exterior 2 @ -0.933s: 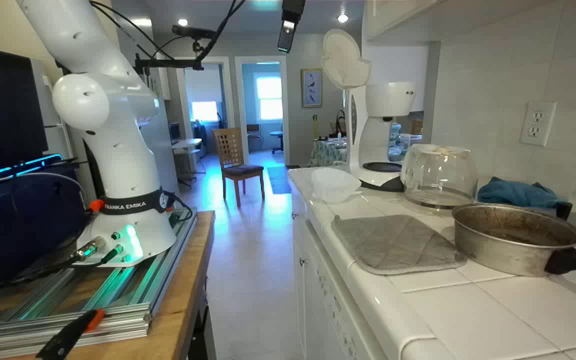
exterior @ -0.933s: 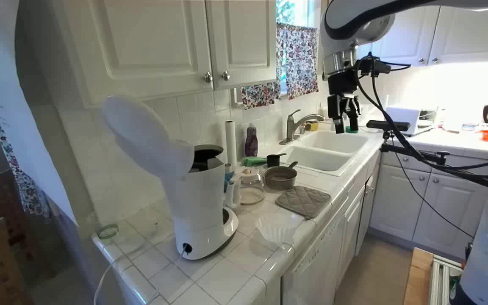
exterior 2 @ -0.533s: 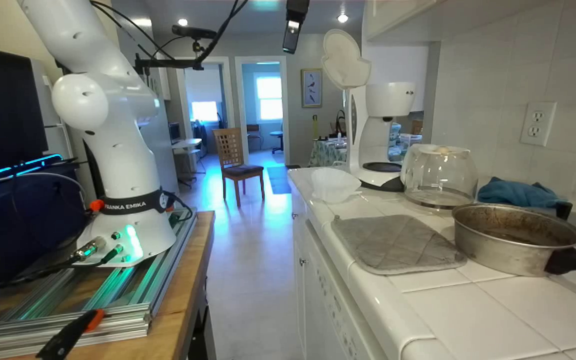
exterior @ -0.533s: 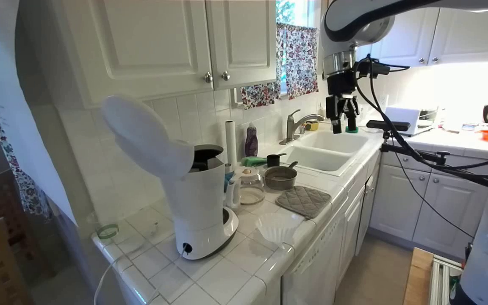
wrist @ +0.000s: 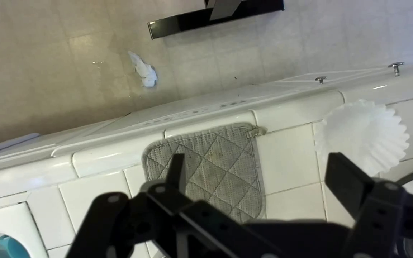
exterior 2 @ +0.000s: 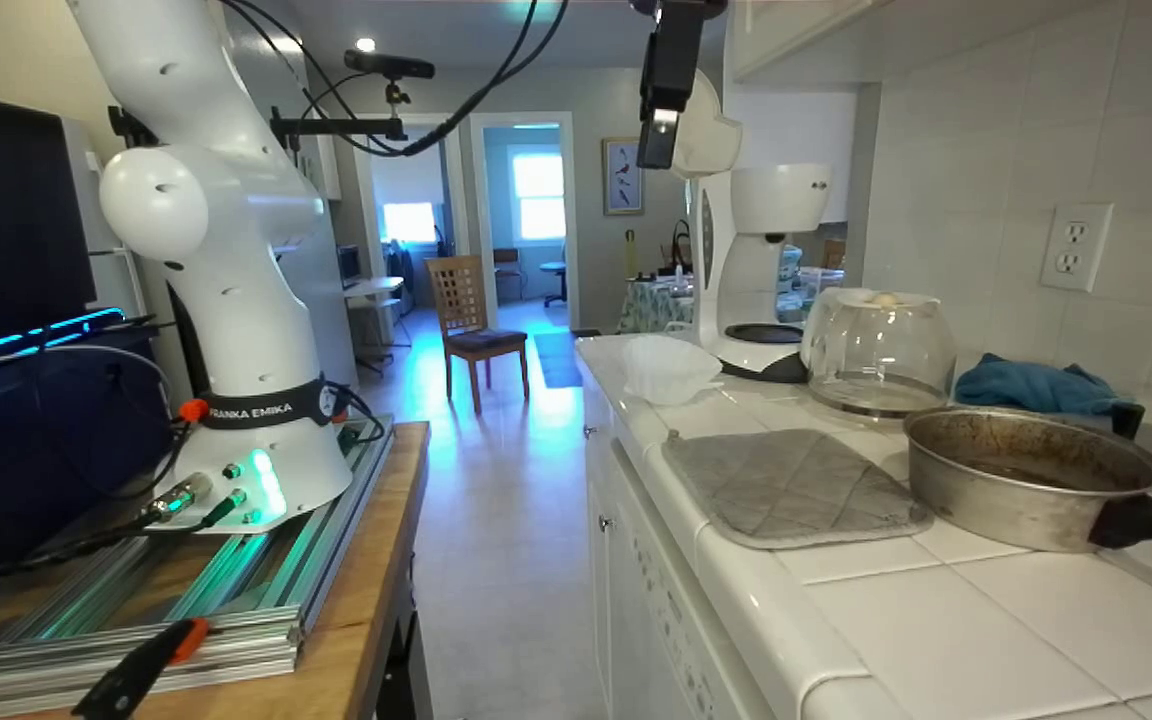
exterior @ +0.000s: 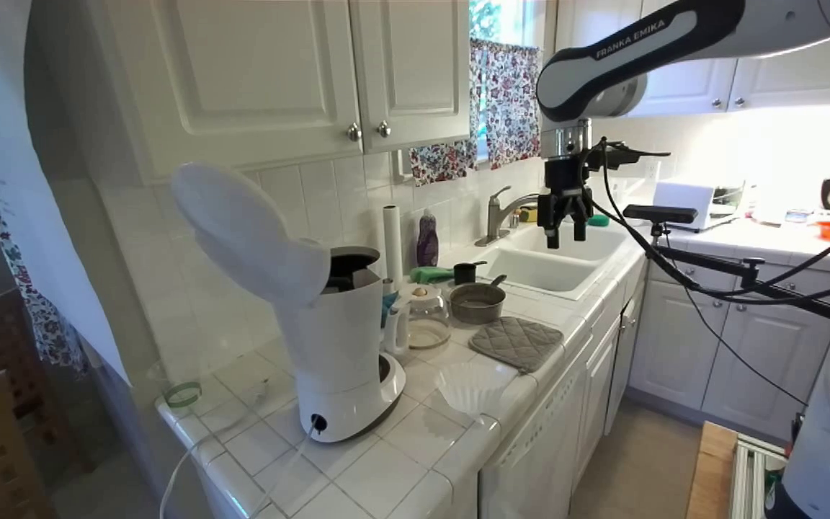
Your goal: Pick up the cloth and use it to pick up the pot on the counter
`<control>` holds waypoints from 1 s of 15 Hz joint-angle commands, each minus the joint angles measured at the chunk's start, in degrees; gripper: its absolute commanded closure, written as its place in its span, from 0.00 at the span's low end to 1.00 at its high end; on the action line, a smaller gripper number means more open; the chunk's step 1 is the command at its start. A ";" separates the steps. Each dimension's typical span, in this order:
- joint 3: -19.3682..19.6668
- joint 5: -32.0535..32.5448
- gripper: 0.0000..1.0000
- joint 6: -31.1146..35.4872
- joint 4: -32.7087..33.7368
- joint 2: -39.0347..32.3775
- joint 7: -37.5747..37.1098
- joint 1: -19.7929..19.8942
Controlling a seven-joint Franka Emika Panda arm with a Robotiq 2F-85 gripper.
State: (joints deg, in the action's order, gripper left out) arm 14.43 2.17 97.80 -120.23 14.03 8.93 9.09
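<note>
Cloth (wrist: 212,166) in every view, pot (exterior 2: 1016,510) clear in both exterior views only, gripper (wrist: 260,173) spread

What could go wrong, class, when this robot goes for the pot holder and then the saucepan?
The quilted pot holder lies flat on the tiled counter, so the open end effector might slide over it without gripping. The glass carafe stands close to the saucepan and could be knocked. The coffee filter sits near the counter's edge and might be brushed off.
</note>
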 commanded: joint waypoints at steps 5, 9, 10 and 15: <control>-0.74 0.06 0.00 -0.54 0.32 0.40 -1.16 0.85; 1.50 -5.61 0.00 4.19 0.55 -5.30 -1.24 1.80; 1.51 -4.86 0.00 6.12 0.65 -7.18 -0.20 1.95; 0.61 -3.44 0.00 14.00 1.53 -15.37 4.62 2.16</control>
State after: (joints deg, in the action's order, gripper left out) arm 15.88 -0.93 108.48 -120.19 3.21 10.28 10.67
